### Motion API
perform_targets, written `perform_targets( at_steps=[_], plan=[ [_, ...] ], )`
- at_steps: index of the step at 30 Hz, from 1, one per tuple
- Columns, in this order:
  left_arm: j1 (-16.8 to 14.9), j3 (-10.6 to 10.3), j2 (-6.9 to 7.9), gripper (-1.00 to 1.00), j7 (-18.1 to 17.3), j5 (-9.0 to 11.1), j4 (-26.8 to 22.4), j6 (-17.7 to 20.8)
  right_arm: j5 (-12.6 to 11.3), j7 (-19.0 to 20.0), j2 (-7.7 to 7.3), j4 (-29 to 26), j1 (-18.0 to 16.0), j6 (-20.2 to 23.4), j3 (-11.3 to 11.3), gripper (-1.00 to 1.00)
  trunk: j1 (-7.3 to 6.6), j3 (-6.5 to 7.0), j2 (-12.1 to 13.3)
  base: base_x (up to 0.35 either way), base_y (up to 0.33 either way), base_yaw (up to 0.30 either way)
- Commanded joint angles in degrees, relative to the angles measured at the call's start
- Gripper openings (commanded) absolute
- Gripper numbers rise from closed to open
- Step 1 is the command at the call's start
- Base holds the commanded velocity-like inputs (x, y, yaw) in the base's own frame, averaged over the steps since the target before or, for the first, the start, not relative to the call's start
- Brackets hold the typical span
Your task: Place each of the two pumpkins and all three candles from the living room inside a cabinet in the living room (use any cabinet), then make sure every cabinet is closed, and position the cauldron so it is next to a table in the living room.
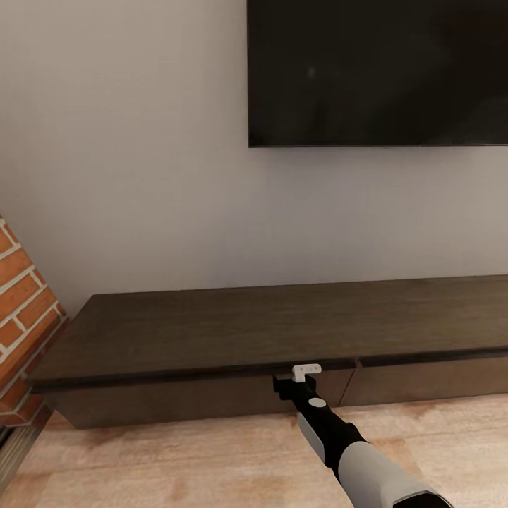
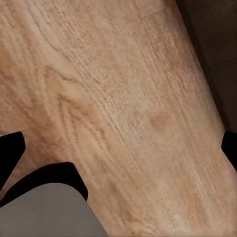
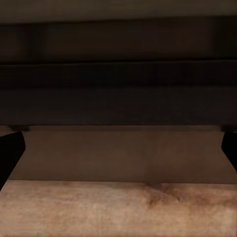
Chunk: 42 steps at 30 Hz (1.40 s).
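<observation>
Right end effector [image 1: 303, 374], jaws wide, at the cabinet [image 1: 212, 331] top-edge seam of the left drawer front [image 1: 197, 398]; next, pull it open.

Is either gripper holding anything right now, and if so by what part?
Nothing is held. The right gripper is open, facing the cabinet front under its top edge; the left gripper is open over bare floor.

Cabinet [image 1: 212, 331]: one, with two drawer fronts. Television [image 1: 377, 70]: one, wall-mounted. Brick column [image 1: 21, 310]: one. Arms [image 1: 346, 444]: two, each with one gripper [image 1: 305, 372]. Wood floor [image 1: 176, 466]: one. Wall [image 1: 127, 141]: one.
</observation>
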Motion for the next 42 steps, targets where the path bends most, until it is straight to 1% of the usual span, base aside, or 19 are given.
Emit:
perform_targets(
  at_steps=[1,9,20,23,24,25,26,27,28,30,31,33,34,36,37,39,40,42],
  plan=[
    [0.0,0.2,-0.02,1.00,-0.2,0.3,0.0,0.4,-0.2,-0.4,-0.02,-1.9,-0.1,-0.2,0.4,1.00,-0.01,-0.03,0.0,0.002,0.000,0.000],
    [0.0,0.2,0.03,1.00,-0.1,0.4,0.3,0.4,-0.2,-0.4,-0.02,-1.9,0.0,-0.2,0.4,1.00,-0.01,-0.03,0.0,-0.024,-0.005,0.000],
    [0.0,0.2,-0.02,1.00,0.0,0.4,0.4,0.4,-0.2,-0.3,-0.03,-2.1,0.0,-0.3,0.3,1.00,-0.01,-0.03,0.0,-0.293,-0.038,0.000],
    [0.0,0.1,-0.01,1.00,0.0,0.3,0.4,0.4,-0.2,-0.1,-0.15,-4.3,0.2,-0.3,0.4,1.00,-0.01,-0.03,0.0,-0.330,-0.094,0.000],
    [0.0,0.1,0.01,1.00,0.0,0.3,0.4,0.4,-0.1,-0.1,-0.20,-7.2,0.4,-0.1,0.4,1.00,-0.01,-0.03,0.0,-0.331,-0.101,0.000],
    [0.0,0.1,0.02,1.00,-0.1,0.3,0.4,0.4,-0.1,-0.1,-0.23,-11.2,0.9,0.3,0.5,1.00,-0.01,-0.03,0.0,-0.332,-0.103,0.000],
    [0.0,0.1,0.02,1.00,-0.1,0.3,0.4,0.4,0.0,0.0,-0.24,-13.5,1.5,0.7,0.5,1.00,-0.01,-0.03,0.0,-0.332,-0.103,0.000],
    [0.0,0.1,-0.01,1.00,-0.1,0.3,0.4,0.4,0.3,0.0,-0.28,-25.0,6.6,5.1,0.7,1.00,-0.01,-0.03,0.0,-0.333,-0.054,0.000],
    [0.0,0.1,-0.02,1.00,-0.1,0.3,0.4,0.4,0.4,0.0,-0.33,-32.3,9.7,9.3,0.9,1.00,-0.01,-0.03,0.0,-0.335,-0.034,0.000],
    [0.0,0.1,-0.03,1.00,-0.2,0.3,0.4,0.4,0.5,0.1,-0.44,-40.0,12.9,14.0,1.0,1.00,-0.01,-0.03,0.0,-0.336,-0.025,0.000],
    [0.0,0.1,-0.04,1.00,-0.2,0.3,0.4,0.4,0.4,0.2,-0.71,-48.2,16.5,19.2,1.1,1.00,-0.01,-0.03,0.0,-0.337,-0.014,0.000],
    [0.0,0.1,-0.05,1.00,-0.2,0.3,0.4,0.4,0.4,0.3,-0.95,-55.2,19.5,24.1,1.3,1.00,-0.01,-0.03,0.0,-0.337,-0.010,0.000],
    [0.0,0.1,-0.03,1.00,-0.2,0.3,0.4,0.4,0.4,0.3,-1.12,-60.6,21.6,28.7,1.6,1.00,-0.01,-0.03,0.0,-0.337,-0.006,0.000],
    [0.0,0.1,-0.02,1.00,-0.2,0.3,0.4,0.4,0.4,0.3,-1.24,-64.7,23.0,32.7,2.0,1.00,-0.01,-0.03,0.0,-0.337,-0.004,0.000],
    [0.0,0.2,0.00,1.00,-0.2,0.3,0.4,0.4,0.4,0.4,-1.42,-70.2,24.6,39.4,2.8,1.00,-0.01,-0.03,0.0,-0.337,-0.001,0.000],
    [0.0,0.2,-0.01,1.00,-0.3,0.4,0.4,0.4,0.2,0.4,-1.42,-71.2,24.9,40.9,2.8,1.00,-0.01,-0.03,0.0,-0.337,-0.001,0.000],
    [0.0,0.0,-0.05,1.00,-0.7,0.4,0.4,0.4,-0.1,0.3,-1.39,-72.8,25.3,43.0,2.3,1.00,-0.01,-0.03,0.0,-0.132,0.173,0.000],
    [0.0,-0.1,-0.08,1.00,-0.8,0.3,0.4,0.4,-0.2,0.3,-1.39,-72.9,25.2,43.2,2.2,1.00,-0.01,-0.03,0.0,-0.041,0.216,0.000]
  ],
)
